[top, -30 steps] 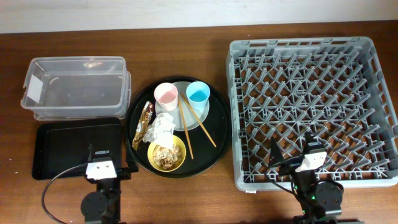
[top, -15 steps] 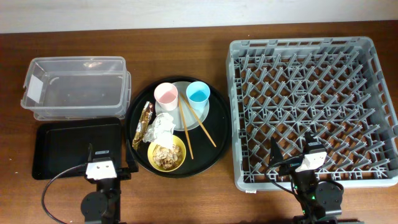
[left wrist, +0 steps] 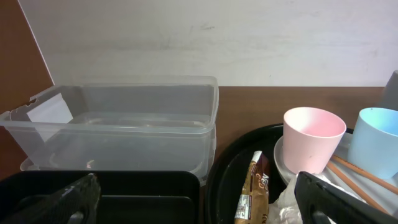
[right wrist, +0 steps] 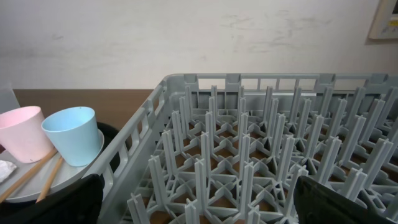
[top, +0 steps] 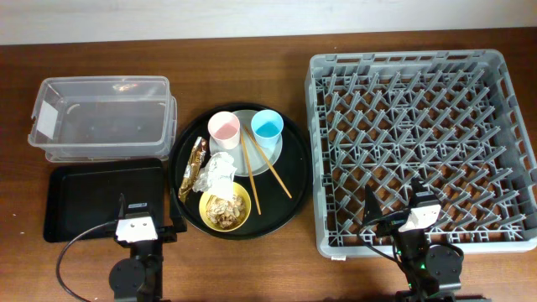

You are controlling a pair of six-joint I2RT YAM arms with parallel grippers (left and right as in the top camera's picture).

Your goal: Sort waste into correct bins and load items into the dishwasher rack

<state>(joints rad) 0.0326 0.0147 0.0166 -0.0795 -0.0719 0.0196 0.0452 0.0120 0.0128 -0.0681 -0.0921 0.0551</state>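
On the round black tray [top: 289, 197] stand a pink cup [top: 224, 128] and a light blue cup [top: 268, 126] on a pale grey-green plate [top: 278, 151], with wooden chopsticks [top: 252, 172], a crumpled white napkin [top: 218, 169], a gold-brown wrapper [top: 192, 167] and a yellow bowl [top: 225, 209] of brownish scraps. The clear box [top: 102, 117] and flat black tray [top: 99, 198] lie at the left. The grey rack [top: 421, 143] is at the right. My left gripper [left wrist: 199, 208] is open and empty over the flat tray's near edge. My right gripper [right wrist: 199, 208] is open and empty over the rack's near edge.
The brown table runs to a white wall at the back. The round tray sits right up against the rack. Both arm bases [top: 138, 273] sit at the table's front edge.
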